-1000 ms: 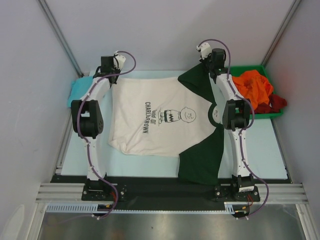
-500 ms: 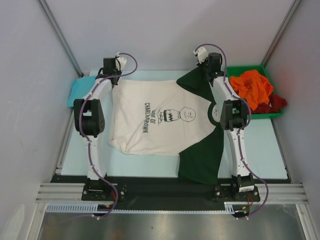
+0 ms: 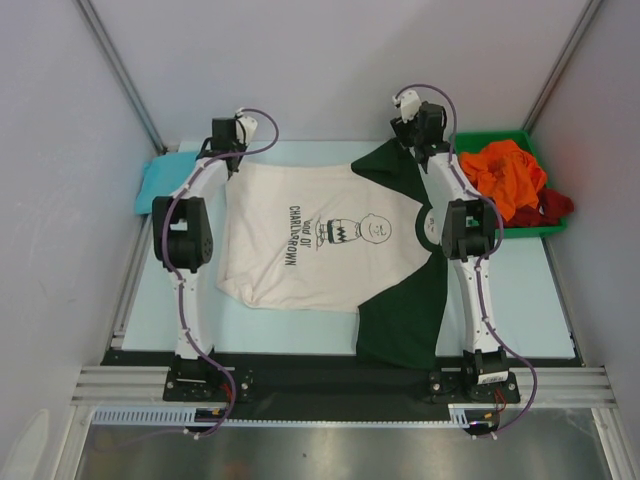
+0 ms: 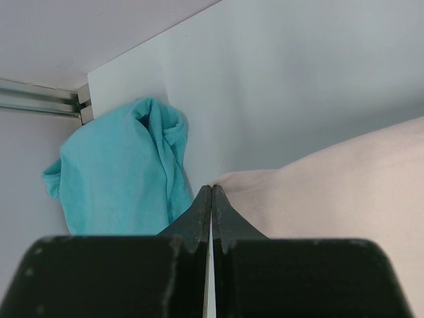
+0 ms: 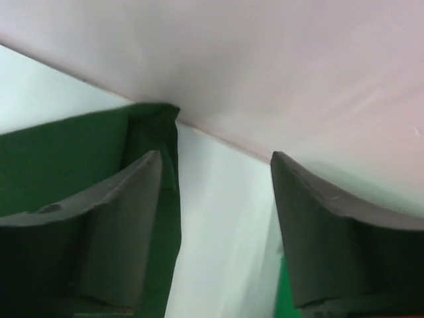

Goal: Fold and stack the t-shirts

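Green sleeve (image 3: 400, 320) nearest me lies at the front edge, and the cream shirt (image 3: 300, 255) sits print-up mid-table. Further back, both arms have sunk slightly over the last second and left the cloth much as it was. The left gripper (image 4: 211, 190) looks pinched tight on the hem corner beside the teal shirt (image 4: 112, 172). The right gripper (image 5: 215, 156) now stands wide, with the far sleeve (image 5: 66, 146) dropped beside one finger. I'd say it's spread and ready to fold. The orange shirt (image 3: 505, 170) and dark red shirt (image 3: 552, 205) wait in the bin (image 3: 520, 134).
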Tool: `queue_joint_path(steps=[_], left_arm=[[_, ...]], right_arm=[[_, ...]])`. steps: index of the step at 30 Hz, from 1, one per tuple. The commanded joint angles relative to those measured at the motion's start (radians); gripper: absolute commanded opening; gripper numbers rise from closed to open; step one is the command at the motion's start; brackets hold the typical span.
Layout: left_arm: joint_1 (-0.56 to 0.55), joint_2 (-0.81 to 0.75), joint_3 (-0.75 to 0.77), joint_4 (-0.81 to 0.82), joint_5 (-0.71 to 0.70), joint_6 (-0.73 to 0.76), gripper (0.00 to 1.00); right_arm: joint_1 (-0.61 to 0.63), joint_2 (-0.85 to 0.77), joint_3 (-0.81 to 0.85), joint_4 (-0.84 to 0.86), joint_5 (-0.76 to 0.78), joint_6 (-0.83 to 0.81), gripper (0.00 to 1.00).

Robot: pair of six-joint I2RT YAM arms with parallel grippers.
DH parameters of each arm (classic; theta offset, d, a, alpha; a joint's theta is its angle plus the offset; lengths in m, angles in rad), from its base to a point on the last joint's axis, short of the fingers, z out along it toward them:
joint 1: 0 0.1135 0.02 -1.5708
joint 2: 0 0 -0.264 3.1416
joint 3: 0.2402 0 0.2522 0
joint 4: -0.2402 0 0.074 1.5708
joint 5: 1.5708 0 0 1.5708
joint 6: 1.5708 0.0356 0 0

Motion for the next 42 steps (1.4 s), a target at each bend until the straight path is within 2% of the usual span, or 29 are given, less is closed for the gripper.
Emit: queue_joint_path(steps=[1, 3, 6, 10, 14, 27, 33, 36, 39, 40, 42], left_arm=[[-0.016, -0.007, 0.065, 0.028, -0.015, -0.004, 0.00], [-0.025, -0.012, 0.068, 0.026, -0.015, -0.007, 0.00], [-0.032, -0.016, 0.071, 0.023, -0.017, -0.015, 0.00], [-0.036, -0.019, 0.076, 0.018, -0.014, -0.020, 0.00], [-0.038, -0.018, 0.076, 0.017, -0.011, -0.021, 0.01], [-0.035, -0.056, 0.009, 0.014, -0.048, -0.007, 0.00], [-0.027, -0.072, -0.008, 0.015, -0.055, 0.003, 0.00], [-0.029, -0.070, -0.007, 0.017, -0.060, 0.005, 0.00], [-0.032, -0.067, -0.005, 0.017, -0.058, 0.007, 0.00], [-0.030, -0.066, -0.007, 0.017, -0.060, 0.005, 0.00], [-0.033, -0.064, -0.007, 0.018, -0.061, 0.010, 0.01]], right_arm=[[-0.024, -0.132, -0.021, 0.007, 0.020, 0.067, 0.72], [-0.042, -0.180, -0.086, -0.026, -0.081, 0.094, 0.73], [-0.047, -0.252, -0.145, -0.189, -0.273, 0.088, 0.70], [-0.042, -0.266, -0.200, -0.344, -0.347, 0.065, 0.67], [-0.038, -0.238, -0.206, -0.381, -0.399, 0.079, 0.68], [-0.007, -0.108, -0.111, -0.358, -0.361, 0.070, 0.70], [-0.009, -0.054, -0.056, -0.347, -0.341, 0.079, 0.67], [-0.009, -0.050, -0.052, -0.338, -0.339, 0.081, 0.58], [-0.007, -0.053, -0.052, -0.326, -0.324, 0.079, 0.40], [-0.007, -0.056, -0.050, -0.321, -0.310, 0.076, 0.27], [-0.006, -0.070, -0.050, -0.309, -0.298, 0.064, 0.13]])
